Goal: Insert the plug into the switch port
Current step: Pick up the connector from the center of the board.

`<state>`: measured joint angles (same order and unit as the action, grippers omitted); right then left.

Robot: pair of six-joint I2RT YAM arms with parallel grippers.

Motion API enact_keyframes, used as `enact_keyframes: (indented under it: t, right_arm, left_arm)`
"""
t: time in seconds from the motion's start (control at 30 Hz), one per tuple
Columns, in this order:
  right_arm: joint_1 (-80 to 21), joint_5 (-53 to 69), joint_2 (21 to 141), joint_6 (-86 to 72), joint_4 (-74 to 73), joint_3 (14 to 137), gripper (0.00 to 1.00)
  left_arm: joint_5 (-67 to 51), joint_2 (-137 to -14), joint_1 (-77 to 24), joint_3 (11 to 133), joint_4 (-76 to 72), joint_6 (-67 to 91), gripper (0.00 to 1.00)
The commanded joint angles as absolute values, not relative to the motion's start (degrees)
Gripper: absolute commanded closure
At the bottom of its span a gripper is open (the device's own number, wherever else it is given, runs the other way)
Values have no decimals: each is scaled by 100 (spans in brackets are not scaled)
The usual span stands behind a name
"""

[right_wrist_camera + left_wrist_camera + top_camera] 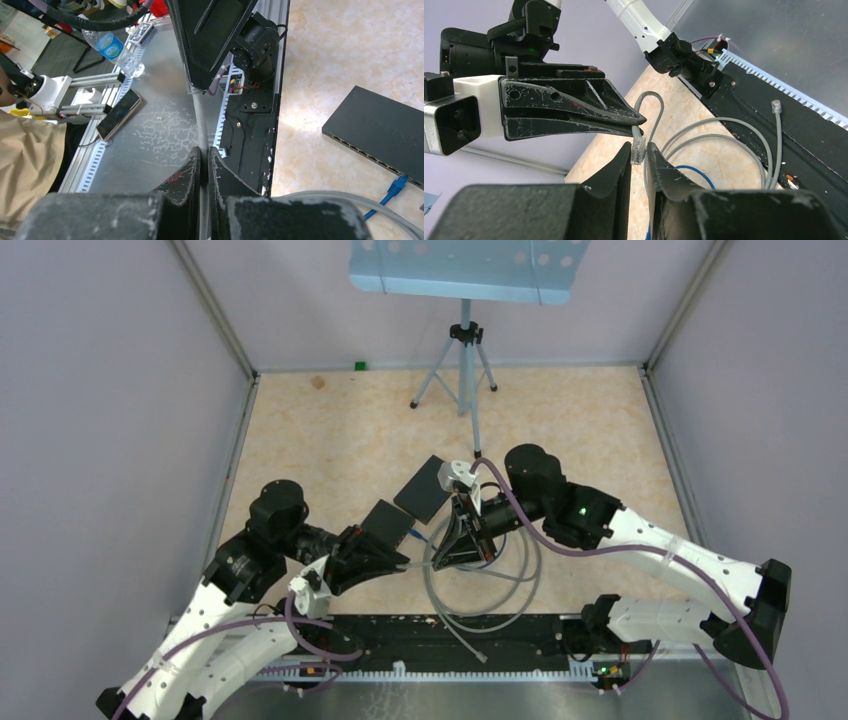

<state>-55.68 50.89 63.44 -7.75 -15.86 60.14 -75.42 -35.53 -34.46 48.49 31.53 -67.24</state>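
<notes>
The clear plug hangs on the end of a grey cable, above the beige table. My left gripper has it between its very fingertips, still part open around it. Just above the plug my right gripper is shut on the grey cable, its tips pointing in from the right. The black switch lies flat on the table beside both grippers. Its row of ports faces them, and a blue cable sits in one port.
The grey cable's slack lies in loops between the arms, and its other plug rests on the black rail. A tripod stand is at the back. A bottle and a phone lie on the metal bench.
</notes>
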Motion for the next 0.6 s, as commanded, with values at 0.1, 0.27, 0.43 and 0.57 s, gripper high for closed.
enact_keyframes:
  t: [0.1,0.27,0.43,0.57]
  right_arm:
    - [-5520,5254,6403,-843,-1371,6348,100]
    - [-5518,5265,6417,-891,-1304,6318,100]
    - [-5518,5273,6417,-923,-1262,6310,100]
    - [-5520,5273,6425,-955,-1204,6292,100]
  left_arm:
    - [-7714,-3596,-3456,5039,3182,-6794,73]
    - [-7751,-3573,-3459,5036,3181,-6815,63]
    - [-7818,-3603,-3461,5030,3177,-6807,68]
    - [-7840,-3603,-3459,5002,3182,-6826,72]
